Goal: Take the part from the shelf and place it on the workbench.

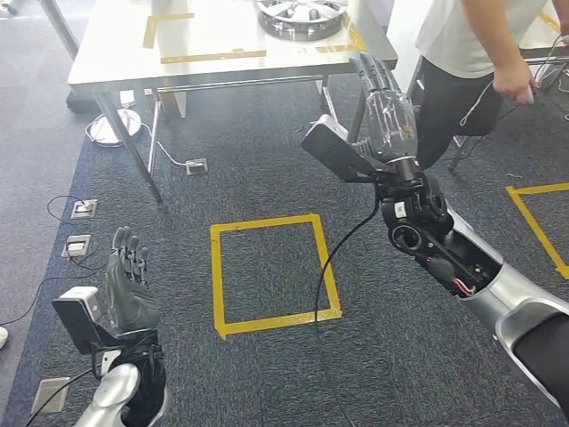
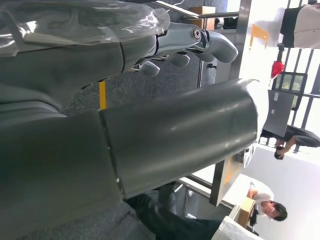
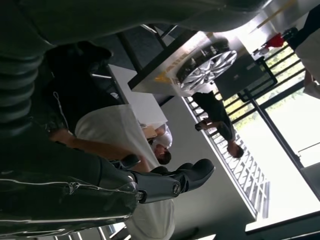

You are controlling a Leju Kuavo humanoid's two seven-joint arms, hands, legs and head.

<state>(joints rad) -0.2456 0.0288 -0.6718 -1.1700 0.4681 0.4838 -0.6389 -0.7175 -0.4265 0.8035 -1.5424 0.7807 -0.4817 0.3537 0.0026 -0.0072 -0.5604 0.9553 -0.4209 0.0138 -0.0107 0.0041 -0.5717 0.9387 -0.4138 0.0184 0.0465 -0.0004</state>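
A silver spoked wheel part (image 1: 302,16) lies flat at the far right of the white workbench (image 1: 201,53); in the right wrist view the wheel part (image 3: 205,67) rests on the workbench top (image 3: 158,75). My right hand (image 1: 386,102) is raised just off the bench's near right corner, below the part, with fingers (image 3: 170,182) stretched out and nothing in them. High over the carpet hangs my left hand (image 1: 127,280), its fingers (image 2: 181,47) straight and apart, holding nothing.
A person (image 1: 469,53) in a white shirt and dark trousers stands right of the bench, holding a cord. A yellow tape square (image 1: 272,271) marks the grey carpet between my arms. Floor sockets (image 1: 84,209) and cables lie at the left, by the bench leg (image 1: 127,142).
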